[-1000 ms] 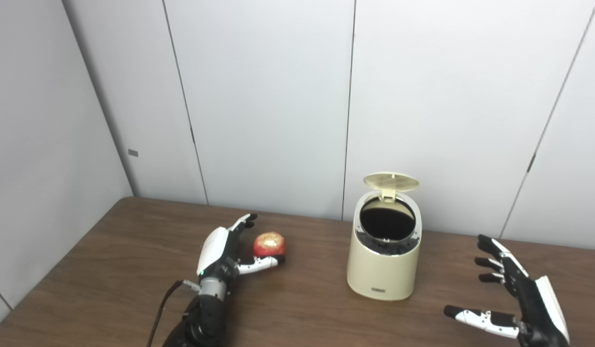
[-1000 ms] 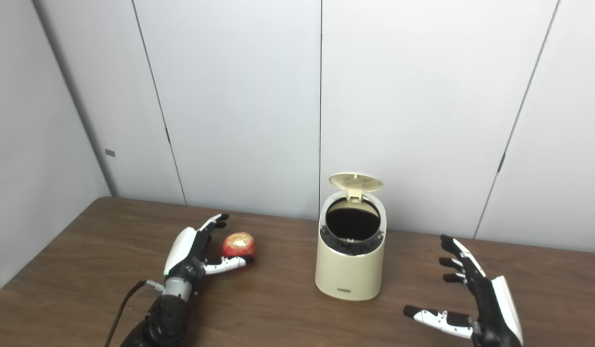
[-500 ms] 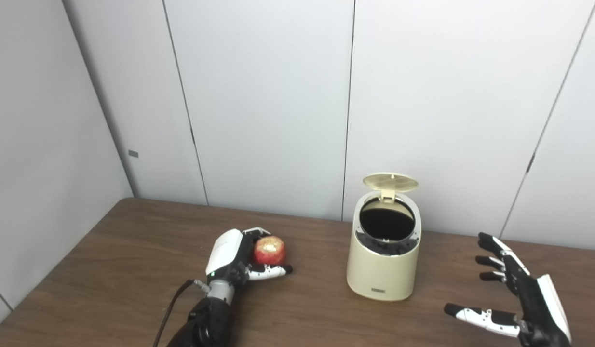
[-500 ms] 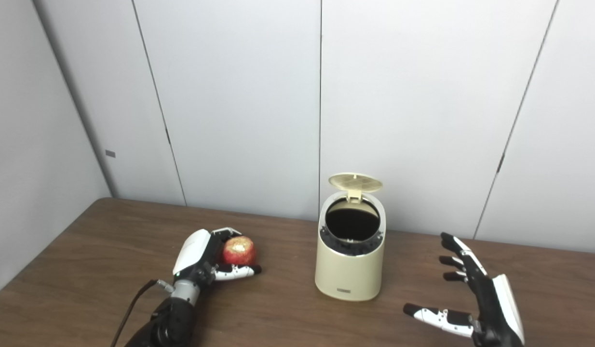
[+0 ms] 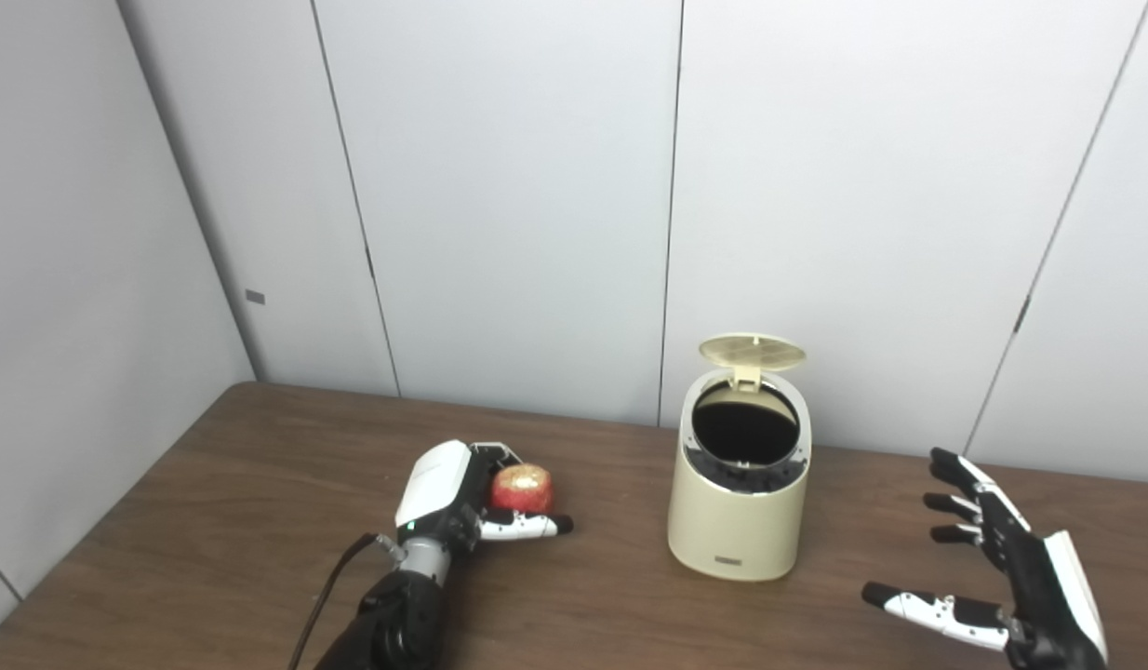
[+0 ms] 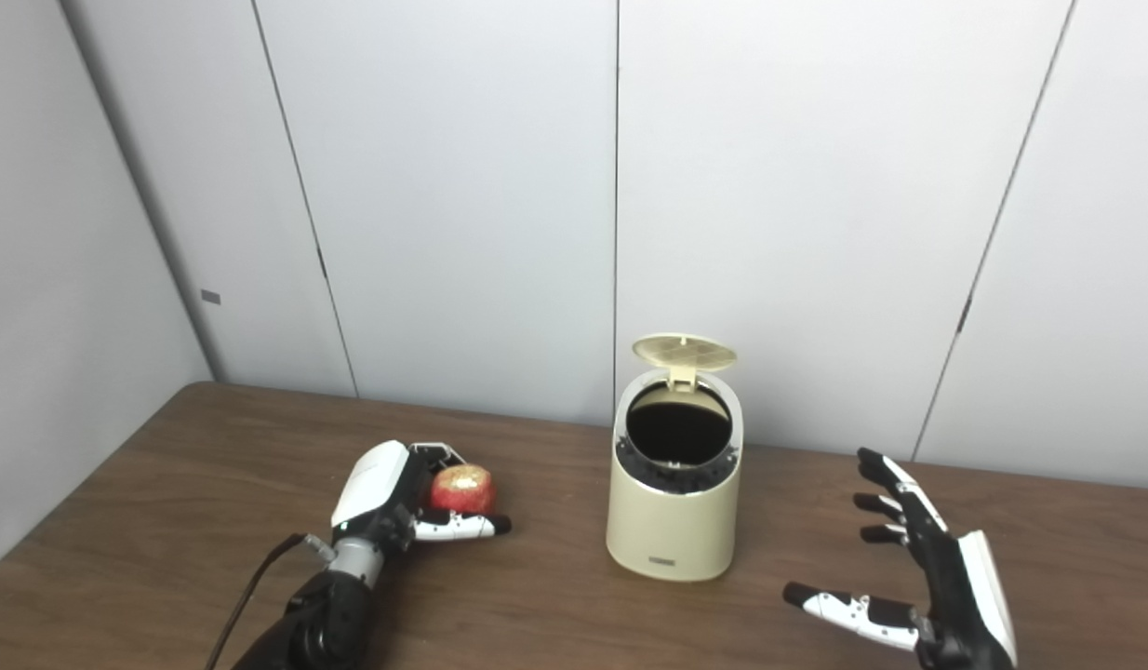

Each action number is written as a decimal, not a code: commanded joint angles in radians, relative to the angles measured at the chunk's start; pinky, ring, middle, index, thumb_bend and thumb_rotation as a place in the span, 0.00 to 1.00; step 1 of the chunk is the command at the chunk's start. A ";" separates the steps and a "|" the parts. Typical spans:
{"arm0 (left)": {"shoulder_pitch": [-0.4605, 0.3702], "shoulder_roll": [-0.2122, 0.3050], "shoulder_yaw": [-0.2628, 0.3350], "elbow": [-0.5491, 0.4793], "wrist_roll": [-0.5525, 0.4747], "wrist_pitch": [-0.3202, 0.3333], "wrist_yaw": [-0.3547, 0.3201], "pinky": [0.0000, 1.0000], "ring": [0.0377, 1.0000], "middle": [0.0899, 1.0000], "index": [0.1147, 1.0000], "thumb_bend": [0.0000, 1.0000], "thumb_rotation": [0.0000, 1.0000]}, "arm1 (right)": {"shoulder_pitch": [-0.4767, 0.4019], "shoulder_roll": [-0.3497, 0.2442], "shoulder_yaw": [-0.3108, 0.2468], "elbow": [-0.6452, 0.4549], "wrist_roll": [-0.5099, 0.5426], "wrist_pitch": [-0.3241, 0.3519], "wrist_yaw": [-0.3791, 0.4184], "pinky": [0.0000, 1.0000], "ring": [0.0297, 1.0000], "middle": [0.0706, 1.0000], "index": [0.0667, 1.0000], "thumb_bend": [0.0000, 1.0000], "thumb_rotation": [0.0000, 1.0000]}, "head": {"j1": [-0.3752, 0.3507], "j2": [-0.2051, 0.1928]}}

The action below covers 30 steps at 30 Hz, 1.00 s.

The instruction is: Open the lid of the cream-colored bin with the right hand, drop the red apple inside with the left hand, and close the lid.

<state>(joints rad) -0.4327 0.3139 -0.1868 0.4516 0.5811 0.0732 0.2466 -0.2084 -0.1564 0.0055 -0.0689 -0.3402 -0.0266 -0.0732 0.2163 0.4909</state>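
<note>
The cream-colored bin (image 5: pixel 737 516) stands upright on the brown table, its round lid (image 5: pixel 752 351) tipped up at the back and its dark inside showing. To its left, low over the tabletop, my left hand (image 5: pixel 455 502) is shut on the red apple (image 5: pixel 521 488); fingers curl over the apple's top and the thumb lies under its front. Right of the bin, near the front edge, my right hand (image 5: pixel 1011 577) is open, fingers spread, holding nothing and well apart from the bin.
The wooden table (image 5: pixel 258 465) runs back to pale wall panels close behind the bin. A wall also closes in on the left side. A dark cable (image 5: pixel 327 586) trails along my left forearm.
My left hand has closed around the apple, fingers curling over it, and shifted slightly right. My right hand has barely drifted to the right. Bin and lid are unchanged.
</note>
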 commanded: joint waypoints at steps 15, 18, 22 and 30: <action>0.049 -0.033 0.040 -0.277 0.008 -0.017 0.014 0.85 0.62 0.44 0.41 0.52 0.00 | -0.036 0.010 0.023 0.015 -0.037 -0.044 -0.035 0.63 0.75 0.83 0.84 0.78 0.04 | -0.050 -0.024; 0.043 -0.049 0.047 -0.352 0.017 -0.001 0.002 0.79 0.59 0.44 0.41 0.52 0.00 | -0.038 0.010 0.030 0.015 -0.049 -0.033 -0.032 0.63 0.75 0.83 0.84 0.78 0.09 | -0.061 -0.027; 0.034 -0.073 0.049 -0.442 0.041 0.036 -0.017 0.74 0.55 0.43 0.42 0.52 0.00 | -0.037 0.006 0.044 -0.001 -0.063 -0.003 -0.014 0.65 0.76 0.84 0.85 0.78 0.10 | -0.070 -0.031; 0.020 -0.124 0.046 -0.577 0.027 0.016 -0.052 0.68 0.51 0.44 0.41 0.53 0.00 | -0.038 0.013 0.052 0.004 -0.069 0.000 -0.015 0.64 0.76 0.84 0.84 0.77 0.08 | -0.097 -0.047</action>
<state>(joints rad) -0.3639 0.1878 -0.1448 -0.0798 0.5942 0.1068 0.1917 -0.2110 -0.1448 0.0554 -0.0369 -0.4043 -0.0055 -0.0781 0.1182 0.4434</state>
